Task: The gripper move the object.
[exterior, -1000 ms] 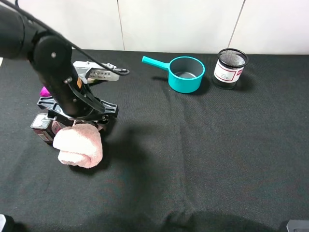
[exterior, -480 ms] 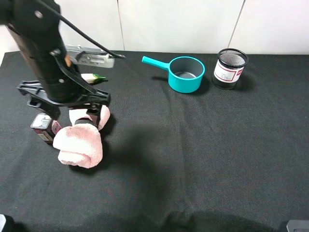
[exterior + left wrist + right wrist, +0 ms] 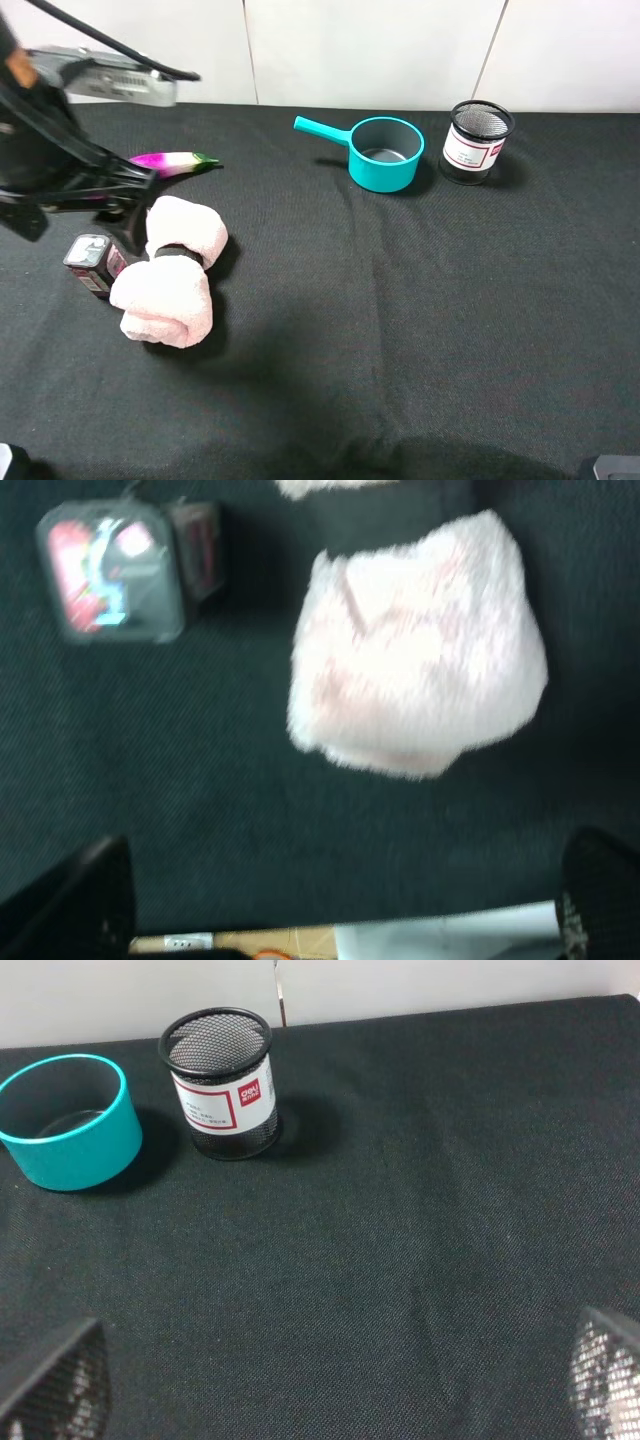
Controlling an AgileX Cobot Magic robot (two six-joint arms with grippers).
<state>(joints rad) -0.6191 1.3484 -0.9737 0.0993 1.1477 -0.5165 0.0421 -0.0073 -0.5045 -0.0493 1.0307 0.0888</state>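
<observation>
One pink towel [image 3: 170,270], banded in black at its middle, lies free on the black cloth [image 3: 420,320], well apart from the teal pot [image 3: 384,153]. Beside the towel sits one small box [image 3: 88,263]; beyond it lies one purple eggplant [image 3: 172,161]. One mesh cup [image 3: 477,141] stands near the pot. The left gripper [image 3: 340,935] hangs spread above the towel, holding nothing; the right gripper's [image 3: 330,1390] fingers are likewise parted.

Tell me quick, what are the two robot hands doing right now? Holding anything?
Left end effector: open, holding nothing, above the pink towel.
Right end effector: open, holding nothing.
</observation>
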